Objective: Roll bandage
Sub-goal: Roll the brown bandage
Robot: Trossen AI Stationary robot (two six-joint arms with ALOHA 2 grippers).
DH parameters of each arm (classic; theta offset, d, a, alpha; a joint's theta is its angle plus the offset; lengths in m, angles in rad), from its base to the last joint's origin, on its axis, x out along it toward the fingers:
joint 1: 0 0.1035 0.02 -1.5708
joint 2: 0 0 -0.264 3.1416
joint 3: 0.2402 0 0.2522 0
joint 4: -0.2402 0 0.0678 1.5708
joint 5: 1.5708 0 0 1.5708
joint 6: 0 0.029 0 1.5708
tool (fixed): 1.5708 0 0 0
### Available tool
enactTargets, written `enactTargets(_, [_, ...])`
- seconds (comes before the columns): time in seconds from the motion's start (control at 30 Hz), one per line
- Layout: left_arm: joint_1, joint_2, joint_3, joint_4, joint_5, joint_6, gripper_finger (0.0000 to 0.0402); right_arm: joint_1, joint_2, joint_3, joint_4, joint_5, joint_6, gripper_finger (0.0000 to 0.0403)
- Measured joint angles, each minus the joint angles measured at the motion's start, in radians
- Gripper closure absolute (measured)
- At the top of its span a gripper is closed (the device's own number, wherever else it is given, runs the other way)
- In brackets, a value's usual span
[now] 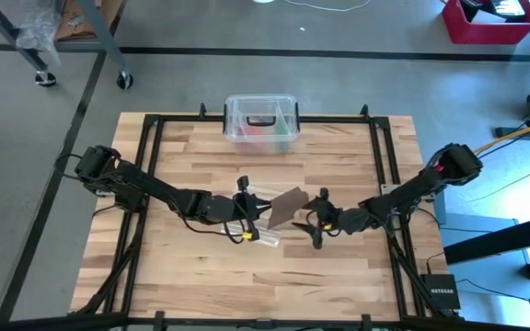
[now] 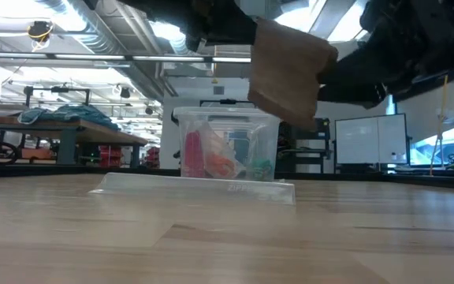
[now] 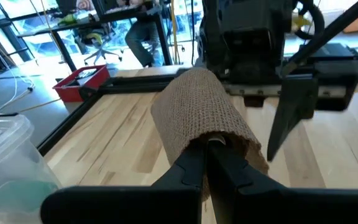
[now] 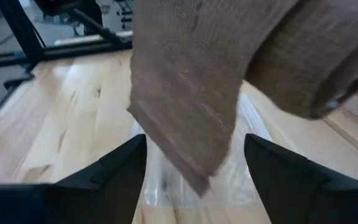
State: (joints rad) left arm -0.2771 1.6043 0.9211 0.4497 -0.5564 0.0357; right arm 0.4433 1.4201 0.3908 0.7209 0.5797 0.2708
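The brown bandage (image 1: 288,207) is a loose roll with a flat tail, held clear above the table's middle; in the low view it (image 2: 290,75) hangs well above the wood. My left gripper (image 1: 249,216) comes from the table's left and is shut on the roll (image 3: 197,106). My right gripper (image 1: 318,225) faces it from the table's right, open. Its two fingers stand wide apart on either side of the hanging tail (image 4: 185,106), and I see no touch. A clear plastic bag (image 1: 258,230) lies flat on the table under my left gripper and the bandage. My left gripper holds the bandage roll by its near end (image 3: 219,138), where the shut fingertips meet the fabric. The fabric wraps over the tips and hides whether they pinch a layer or sit inside the roll. The fingers come level from the table's left, along the roll's axis. The roll is lifted clear, its tail hanging down.
A clear plastic box with a black handle (image 1: 261,121) and coloured things inside stands at the table's far edge, in the middle. A black frame rail (image 1: 145,184) runs round the table top. Bare wood (image 1: 274,276) lies toward the near edge.
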Motion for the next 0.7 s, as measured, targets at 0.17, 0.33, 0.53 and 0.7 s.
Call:
enactTargets(0.17, [-0.004,0.000,0.000,-0.003,0.003,0.019,0.0402,0.001,0.016,0.017,0.030,-0.055,-0.047,0.0171])
enactTargets(0.33, [-0.006,0.000,0.000,-0.004,0.003,0.043,0.0402,0.002,-0.002,0.059,0.003,-0.149,-0.068,0.0275])
enactTargets(0.53, [-0.011,0.000,0.000,-0.021,0.003,0.044,0.0402,0.005,-0.012,0.099,-0.114,-0.191,-0.093,0.0393])
enactTargets(0.7, [-0.012,0.000,0.000,-0.019,0.004,0.048,0.0402,0.056,-0.072,0.150,-0.195,-0.184,-0.113,0.0369])
